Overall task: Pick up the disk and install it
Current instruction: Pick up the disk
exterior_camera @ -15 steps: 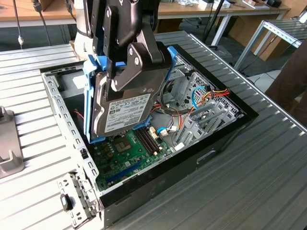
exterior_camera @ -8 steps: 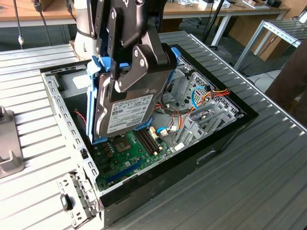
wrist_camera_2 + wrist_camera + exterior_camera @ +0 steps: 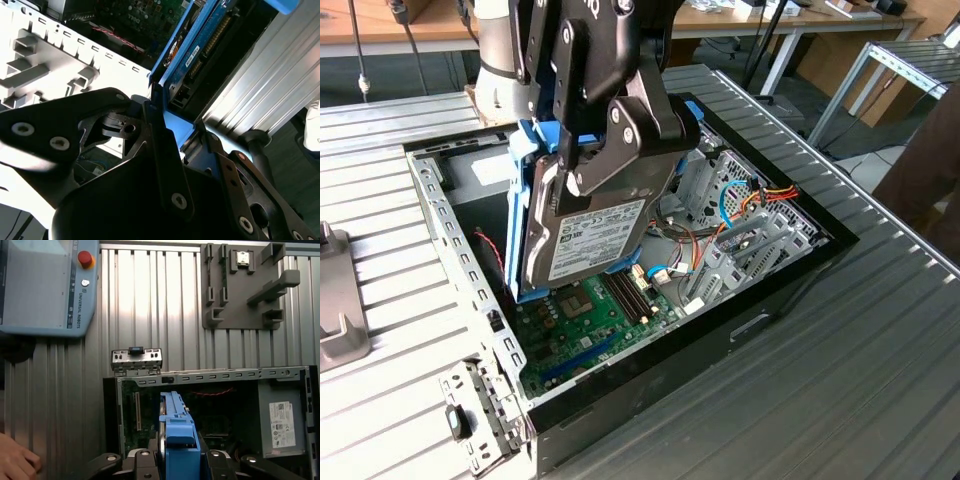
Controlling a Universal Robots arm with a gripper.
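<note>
**Item: gripper and load.** Black two-finger linkage gripper (image 3: 605,160), jaws clamped across the flat faces of the disk (image 3: 592,235). One finger lies over the labelled face in the exterior view. In the first wrist view the fingers flank the carrier on both sides.

**Held article.** The disk is a flat rectangular grey-metal hard drive in a light-blue plastic carrier. It is carried on edge, steeply tilted, label toward the exterior view's right. It hangs inside the open top of the black sheet-metal computer case (image 3: 790,290), above the green motherboard (image 3: 582,318). Whether its lower edge touches anything cannot be told.

**Handling estimate.** It is probably dense and rigid, with smooth metal faces that could slip under a light squeeze. It is likely sensitive to knocks, and the connector edge (image 3: 212,42) is exposed in the second wrist view. The grip is best kept on the broad faces or the carrier's long rails, clear of the connectors.

**Surroundings.**
- Perforated bare-metal drive cage (image 3: 740,250) with coloured wiring, to the exterior view's right of the disk.
- Ribbed aluminium table (image 3: 840,400) under the case.
- Grey slotted fixture plate (image 3: 240,295).
- Blue-grey control pendant (image 3: 45,285) with a red button.
- A person's hand (image 3: 15,460) resting on the table.
</note>
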